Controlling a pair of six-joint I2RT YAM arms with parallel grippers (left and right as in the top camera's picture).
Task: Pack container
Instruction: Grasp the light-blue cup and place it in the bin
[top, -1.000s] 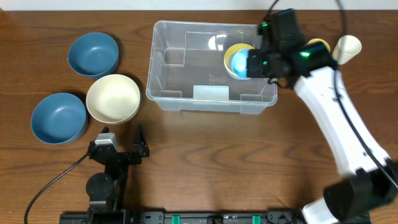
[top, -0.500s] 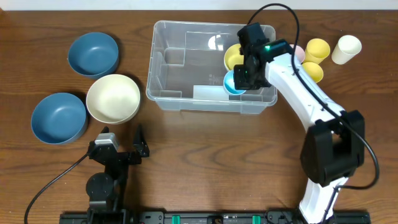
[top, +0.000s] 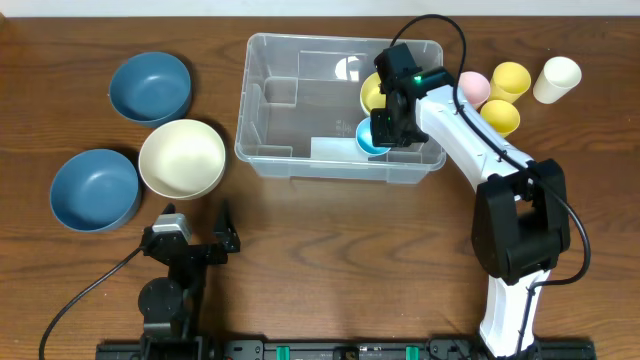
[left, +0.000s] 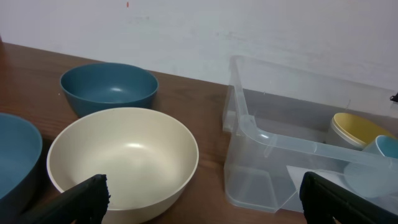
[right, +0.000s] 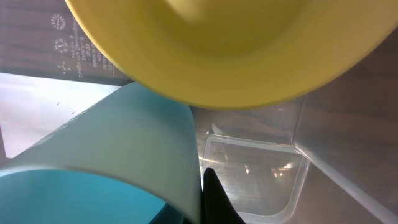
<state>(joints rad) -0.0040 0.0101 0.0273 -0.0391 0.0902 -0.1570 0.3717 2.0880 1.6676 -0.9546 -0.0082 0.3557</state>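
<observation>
The container (top: 300, 105) is a large clear bin at the table's middle back. A yellow cup (top: 374, 92) stands in its right end. Just in front of that cup is a light blue cup (top: 366, 138), low inside the bin, with my right gripper (top: 386, 128) shut on its wall. In the right wrist view the blue cup (right: 112, 155) fills the lower left. One black finger (right: 214, 199) presses its outside, and the yellow cup (right: 230, 50) sits above. My left gripper (left: 205, 199) stands open and holds nothing, near the table's front left (top: 197, 222).
Two blue bowls (top: 150, 86) (top: 95, 188) and a cream bowl (top: 182, 158) lie left of the bin. To its right stand a pink cup (top: 472, 86), two yellow cups (top: 510, 78) (top: 500, 115) and a cream cup (top: 556, 78).
My right arm has carried the blue cup from beside the yellow cup down toward the bin's front right corner. The left arm has not moved.
</observation>
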